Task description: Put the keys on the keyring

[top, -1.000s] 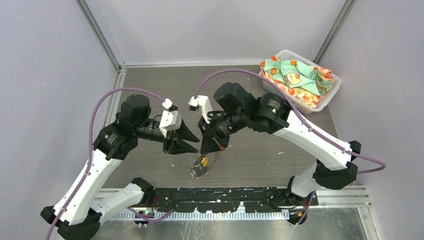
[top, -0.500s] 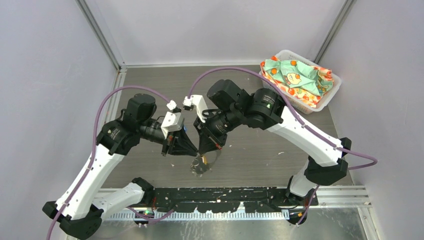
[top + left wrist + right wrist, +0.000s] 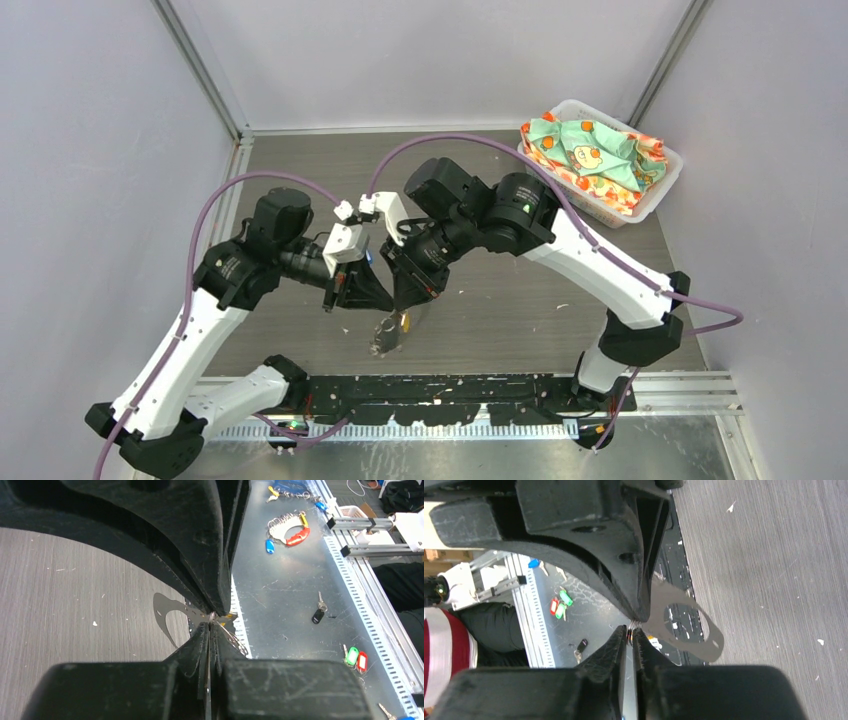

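Front-ctr, L end effector [image 3: 210, 621], R end effector [image 3: 631, 626], both clamping 1 keyring [image 3: 385, 340], 1 key [image 3: 403, 321]

The table [image 3: 520, 310] is dark grey-brown wood grain. White-and-black arms [image 3: 590, 262] carry purple cables [image 3: 455, 140]. The keyring [image 3: 386, 338] is silver-grey; one key [image 3: 229, 615] has a yellow-orange head. At the table's far right corner, a white basket [image 3: 655, 197] holds mint-green cloth [image 3: 590, 150] printed orange.

left hand [image 3: 386, 299], right hand [image 3: 407, 298] tip to tip, keyring [image 3: 387, 338] hanging below; basket [image 3: 652, 203] fills far-right corner
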`<state>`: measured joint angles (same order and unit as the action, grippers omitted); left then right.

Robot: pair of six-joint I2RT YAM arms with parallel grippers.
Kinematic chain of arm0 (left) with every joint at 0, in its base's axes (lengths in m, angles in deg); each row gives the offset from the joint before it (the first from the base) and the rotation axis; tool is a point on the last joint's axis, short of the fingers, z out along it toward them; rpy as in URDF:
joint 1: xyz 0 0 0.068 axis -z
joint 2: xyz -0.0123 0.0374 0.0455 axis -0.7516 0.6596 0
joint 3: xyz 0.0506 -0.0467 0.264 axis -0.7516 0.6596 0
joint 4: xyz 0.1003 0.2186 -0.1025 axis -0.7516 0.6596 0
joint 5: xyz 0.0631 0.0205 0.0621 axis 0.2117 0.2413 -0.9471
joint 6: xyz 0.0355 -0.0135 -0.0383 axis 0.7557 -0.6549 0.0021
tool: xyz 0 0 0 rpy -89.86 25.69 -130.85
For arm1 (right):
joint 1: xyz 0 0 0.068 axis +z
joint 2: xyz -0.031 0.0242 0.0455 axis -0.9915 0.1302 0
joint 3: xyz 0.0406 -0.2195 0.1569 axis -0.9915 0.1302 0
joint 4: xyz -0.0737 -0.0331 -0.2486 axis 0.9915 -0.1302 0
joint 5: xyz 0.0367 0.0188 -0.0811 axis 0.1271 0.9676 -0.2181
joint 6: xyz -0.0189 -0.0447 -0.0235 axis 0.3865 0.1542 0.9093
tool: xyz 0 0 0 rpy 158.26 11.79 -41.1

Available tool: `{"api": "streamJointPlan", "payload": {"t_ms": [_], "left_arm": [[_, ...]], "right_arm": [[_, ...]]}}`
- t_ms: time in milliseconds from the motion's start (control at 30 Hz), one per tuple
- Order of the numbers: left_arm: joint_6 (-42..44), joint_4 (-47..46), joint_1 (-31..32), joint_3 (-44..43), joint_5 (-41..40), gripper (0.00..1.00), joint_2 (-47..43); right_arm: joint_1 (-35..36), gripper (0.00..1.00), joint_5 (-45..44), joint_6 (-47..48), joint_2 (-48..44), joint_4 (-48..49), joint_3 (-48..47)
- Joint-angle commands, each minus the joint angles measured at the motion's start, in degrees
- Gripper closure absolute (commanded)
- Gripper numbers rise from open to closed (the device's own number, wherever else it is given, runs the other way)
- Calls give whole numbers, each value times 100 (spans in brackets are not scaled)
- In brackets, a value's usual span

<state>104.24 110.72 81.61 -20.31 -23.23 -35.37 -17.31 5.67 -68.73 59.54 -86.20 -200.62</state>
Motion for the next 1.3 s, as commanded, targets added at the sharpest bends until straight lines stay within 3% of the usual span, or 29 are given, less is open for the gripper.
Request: {"api": "streamJointPlan", "payload": {"t_ms": [0, 133, 300, 500, 767, 867, 1000, 1100, 1167, 1267], "left_arm": [[-677, -791, 3, 105, 45, 100, -196], [-2090, -2307, -1, 632, -176, 100, -584], [-3576, -4013, -10, 1225, -366, 100, -951], [-4052, -4457, -11, 1263, -440, 100, -944], [-4072, -4498, -13, 1188, -275, 100, -971], [-4055, -4499, -10, 1190, -317, 100, -1008], [-3979, -4456, -9, 1216, -315, 100, -1039], [-3581, -3998, -15, 1236, -345, 100, -1062], [-2886, -3430, -10, 1201, -445, 99, -1067], [-2178, -2627, -10, 1008, -466, 69, -972]], "right_arm": [[60, 82, -75, -63, -425, 950, 352], [-50, 65, -304, -409, -1320, 2210, 1574], [-225, 66, -442, -962, -2583, 3930, 3120], [-233, 67, -568, -1258, -3096, 4778, 3929], [-237, 64, -633, -1232, -3114, 5160, 4217], [-239, 76, -574, -1224, -3115, 5247, 4236], [-230, 98, -542, -1207, -3160, 5252, 4271], [-238, 99, -548, -1145, -3176, 5040, 4200], [-229, 99, -500, -1036, -3101, 4700, 3980], [-237, 99, -319, -849, -2791, 3995, 3587]]}}
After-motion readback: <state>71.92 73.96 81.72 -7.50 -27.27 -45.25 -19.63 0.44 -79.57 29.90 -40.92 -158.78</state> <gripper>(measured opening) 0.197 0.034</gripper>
